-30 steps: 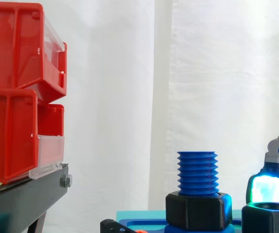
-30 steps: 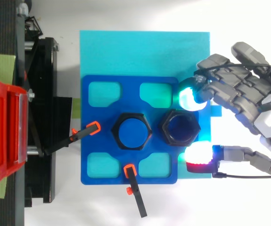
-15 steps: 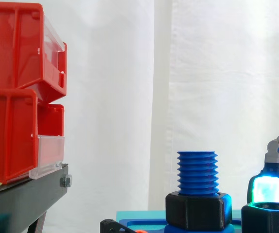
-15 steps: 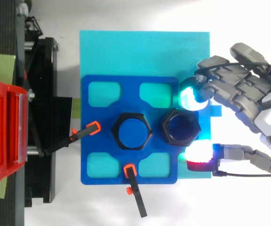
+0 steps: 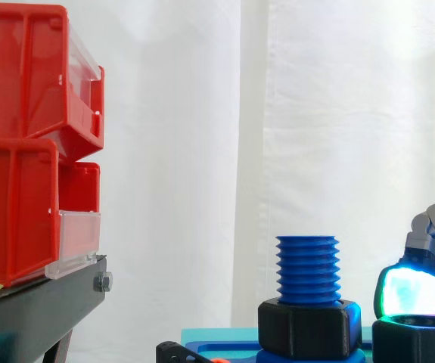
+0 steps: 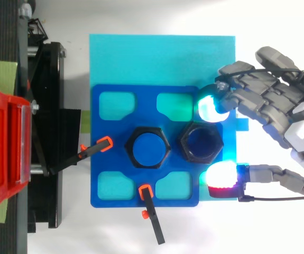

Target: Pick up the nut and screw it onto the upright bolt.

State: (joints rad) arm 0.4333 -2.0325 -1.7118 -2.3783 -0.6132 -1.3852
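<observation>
Bolt: the blue threaded bolt (image 5: 308,268) stands upright in the middle of the blue plate (image 6: 101,159), threads bare at the top, so a nut can come down over it.
Fitted nut: one black nut (image 5: 308,329) sits round the bolt's foot, probably to brace it.
Loose nut: the nut to pick up (image 6: 202,142) lies flat on the plate just beside the bolt, on the hand's side and close to the fitted nut, with its hole facing up.
Hand: the hand (image 6: 278,106) is beyond the loose nut from the bolt. Its fingers are spread wide and hold nothing. A cyan pad (image 6: 211,108) hangs at one corner of the nut and a red pad (image 6: 221,181) sits off the opposite side, set to pinch it across. From the side, the cyan pad (image 5: 405,291) is just above the nut's rim.
Clamps: two orange-tipped clamps (image 6: 96,148) bear on the plate's edges away from the hand, likely so the plate cannot turn during screwing.
Mat: a teal mat (image 6: 157,58) lies under the plate.
Bins: red bins (image 5: 28,91) on a black stand (image 6: 48,132) are well apart from the bolt, opposite the hand.
</observation>
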